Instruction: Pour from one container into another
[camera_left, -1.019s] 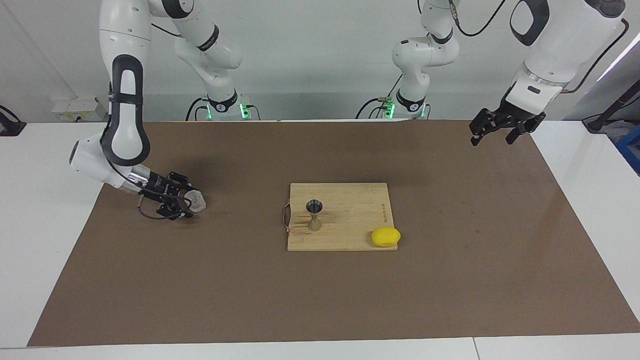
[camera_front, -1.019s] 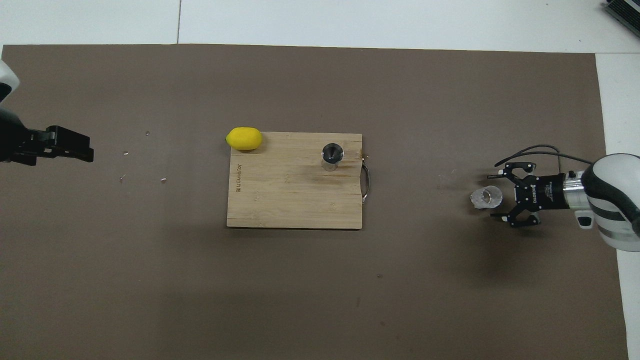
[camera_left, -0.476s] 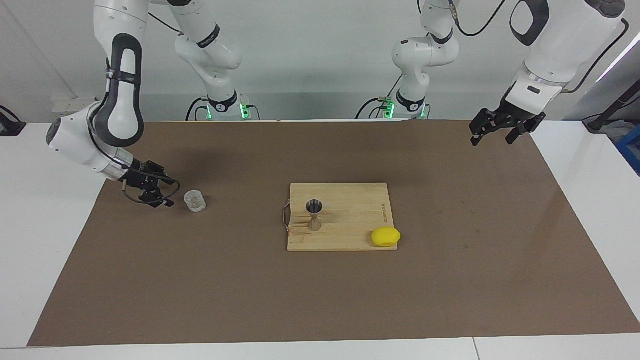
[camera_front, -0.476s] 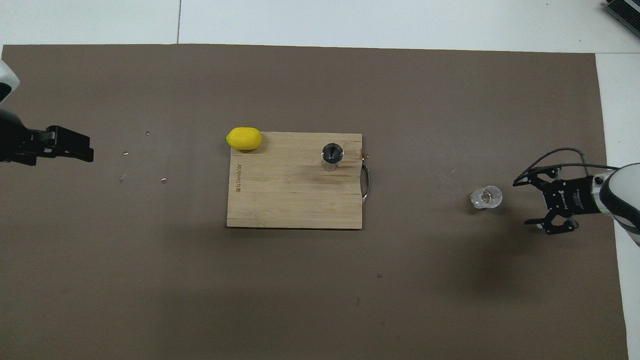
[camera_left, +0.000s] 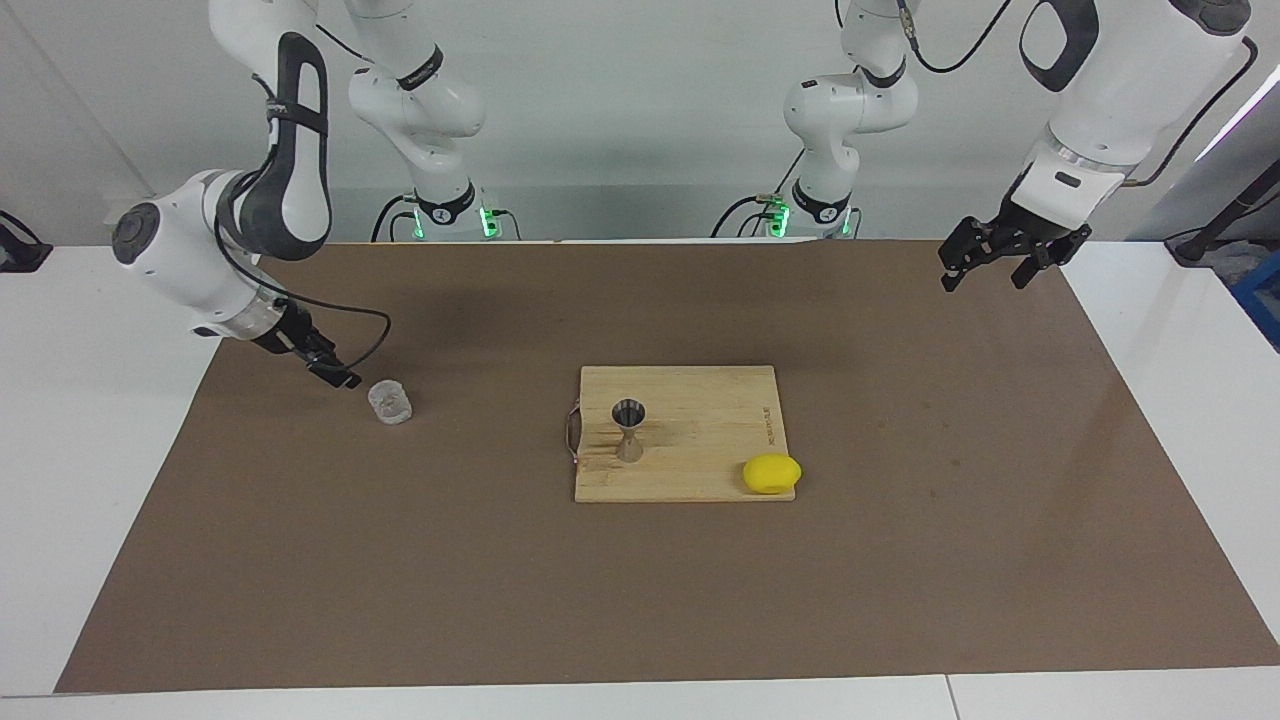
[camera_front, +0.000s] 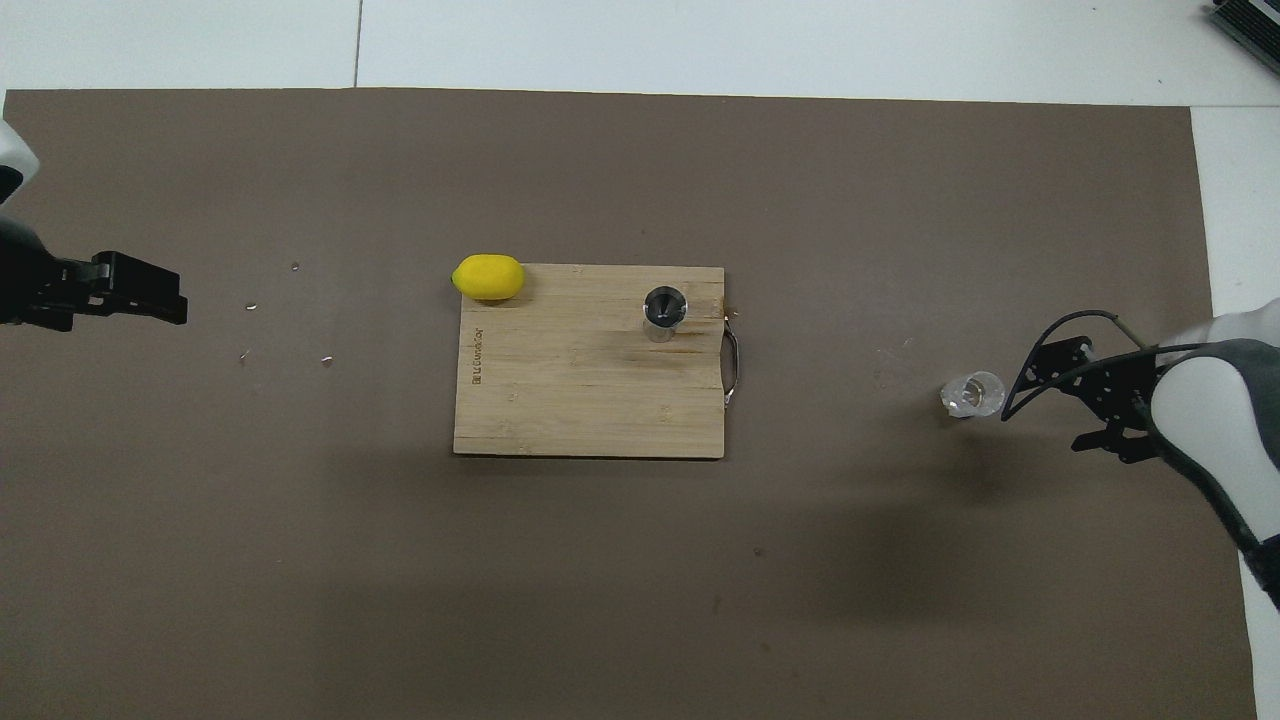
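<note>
My right claw (camera_left: 335, 372) has backed off, open and empty, from the glass cup (camera_left: 390, 401); the jigger (camera_left: 629, 430) stands untouched; left claw (camera_left: 985, 265) waits open.

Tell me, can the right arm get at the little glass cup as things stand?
Probably yes. The right gripper hangs just beside the glass cup, jaws open, with only bare brown mat around the cup. The jigger and lemon sit apart on the cutting board.

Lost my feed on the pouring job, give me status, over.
Right gripper open, empty, beside glass cup. Left gripper open, waiting over mat edge. Cup upright on mat; jigger upright on cutting board. Nothing between them.
</note>
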